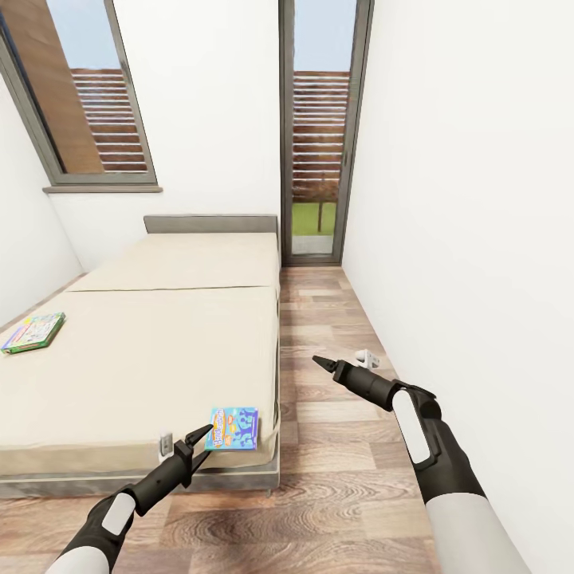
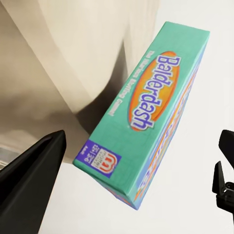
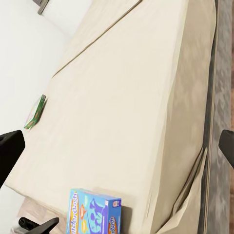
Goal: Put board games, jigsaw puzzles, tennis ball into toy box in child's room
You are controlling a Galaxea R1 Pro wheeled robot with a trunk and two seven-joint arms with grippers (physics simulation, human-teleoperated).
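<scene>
Blue with orange drawings, the Balderdash board game [image 1: 234, 429] lay at the near corner of the bed [image 1: 143, 351], close to the edge on the plank-floor side. The left gripper [image 1: 197, 439] was at the box's near edge with its jaws apart, one finger tip just touching or nearly touching the cover; in the left wrist view the box [image 2: 146, 112] sat between the two dark fingers [image 2: 34, 180], not yet clamped. By my reading the step in hand was the pick of this first bed game, and the next move called for sliding the fingers over the thin edge and closing squarely, since a flat box on a soft mattress can tilt or slip off the corner. The right gripper [image 1: 323, 364] hung over the floor beside the bed, holding nothing; its fingers looked close together in the head view, though the right wrist view showed them [image 3: 9, 151] spread at the picture's sides, so I judged it unclenched. A second board game [image 1: 33, 332], green-bordered, lay flat far across the mattress near the opposite edge, well apart from the first. The cream mattress ran in two sections up to a grey headboard [image 1: 210, 223]; white walls, a window [image 1: 88, 96] and a tall glazed door [image 1: 320, 151] facing a slatted brown fence outside closed in the wood-plank floor [image 1: 335, 446].
</scene>
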